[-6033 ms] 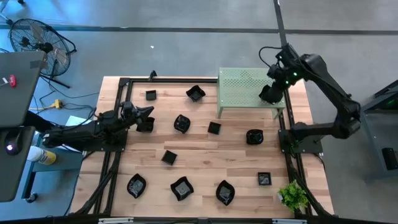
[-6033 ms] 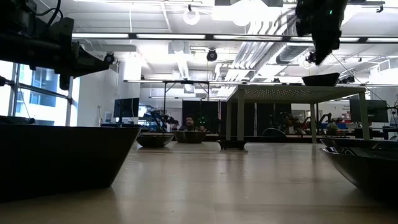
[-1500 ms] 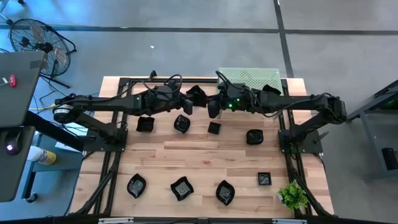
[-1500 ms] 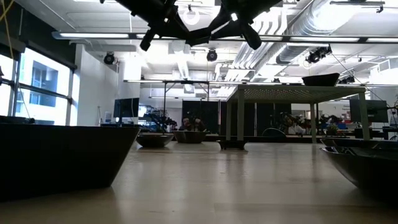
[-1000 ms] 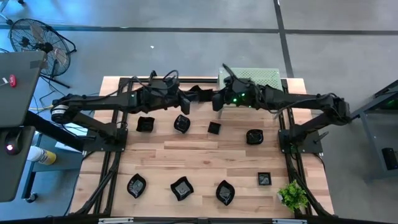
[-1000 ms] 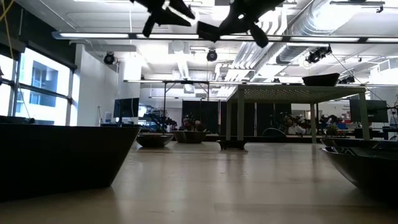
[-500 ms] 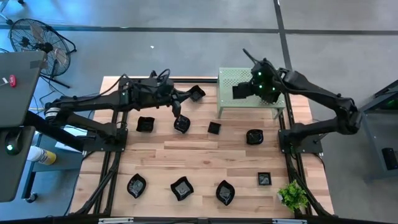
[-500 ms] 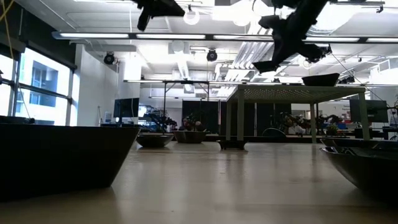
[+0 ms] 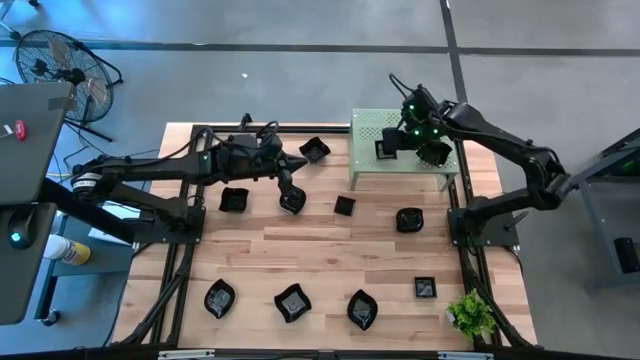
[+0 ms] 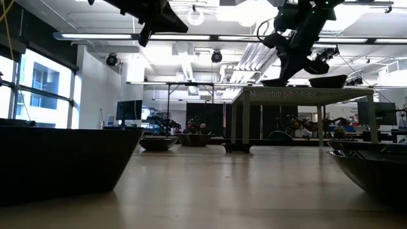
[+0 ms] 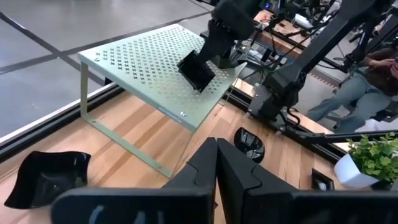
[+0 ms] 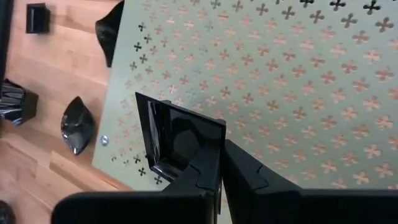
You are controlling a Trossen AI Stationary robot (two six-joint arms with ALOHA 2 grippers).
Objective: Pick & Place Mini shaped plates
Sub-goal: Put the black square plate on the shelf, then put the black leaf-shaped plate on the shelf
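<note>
Right claw [image 12: 219, 163] pinches square plate [image 12: 180, 140] — over stand [image 12: 298, 74]

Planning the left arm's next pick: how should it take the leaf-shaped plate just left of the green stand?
Grip the leaf-shaped plate by its raised rim, coming from above. It sits open side up on the table, with clear wood between it and the green stand. The left gripper hovers nearby.

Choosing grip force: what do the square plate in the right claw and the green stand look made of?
Square plate: glossy black, probably glazed ceramic or hard plastic; its walls show reflections. Green stand: pale green painted sheet metal, apparently; thin, with punched cross holes.
</note>
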